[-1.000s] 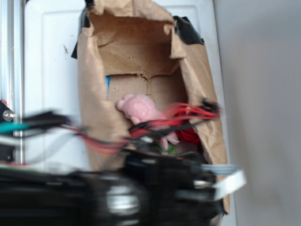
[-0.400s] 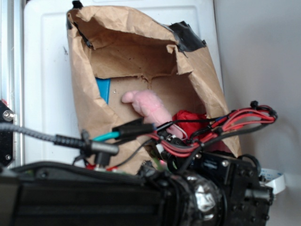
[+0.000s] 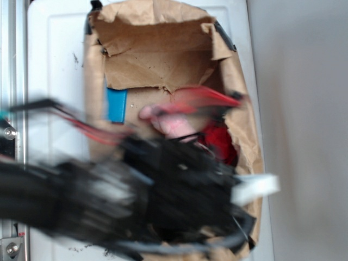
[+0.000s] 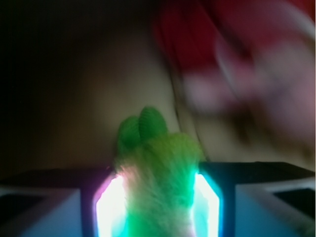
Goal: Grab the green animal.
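Wrist view: gripper pinching the green animal between its glowing pads — a firm squeeze should be kept and the lift made straight up. Beyond, blurred, the pink plush and red cloth; the paper bag walls crowd both sides — only the mouth offers clearance.

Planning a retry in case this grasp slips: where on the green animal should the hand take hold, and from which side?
Across the wide lime body, as in the wrist view: the green animal sits between the two lit fingers of the hand, its two darker lumps pointing away. Come lengthwise from the body end; the soft body fills the gap, while the lumps look too narrow for a sure hold.
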`<state>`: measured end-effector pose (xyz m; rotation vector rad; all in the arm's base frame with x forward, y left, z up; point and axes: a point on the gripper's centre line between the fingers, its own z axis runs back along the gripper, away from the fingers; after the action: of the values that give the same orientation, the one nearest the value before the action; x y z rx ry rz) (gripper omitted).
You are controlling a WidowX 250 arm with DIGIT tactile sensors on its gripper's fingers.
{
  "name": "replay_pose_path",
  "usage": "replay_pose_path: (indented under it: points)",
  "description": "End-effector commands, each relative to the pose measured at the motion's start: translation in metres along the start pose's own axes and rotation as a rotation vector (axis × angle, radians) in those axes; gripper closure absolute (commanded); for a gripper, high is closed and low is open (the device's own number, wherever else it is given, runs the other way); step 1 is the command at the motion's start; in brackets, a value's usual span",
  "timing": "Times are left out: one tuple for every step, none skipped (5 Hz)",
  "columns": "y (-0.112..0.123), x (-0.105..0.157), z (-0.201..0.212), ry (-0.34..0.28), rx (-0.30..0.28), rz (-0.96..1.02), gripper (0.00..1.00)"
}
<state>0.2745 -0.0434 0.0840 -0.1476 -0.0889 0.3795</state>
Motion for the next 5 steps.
replay_pose_path:
  points:
    - [0.033,0.042,0.094,-0.085,-0.177,-0.02,1.0]
    - [0.039,0.046,0.115,-0.03,-0.154,-0.079,1.0]
    - [0.043,0.034,0.135,-0.044,-0.102,-0.216,1.0]
    - [0.049,0.016,0.156,-0.149,-0.019,-0.254,1.0]
    - [0.057,0.007,0.169,-0.185,-0.084,-0.292,1.0]
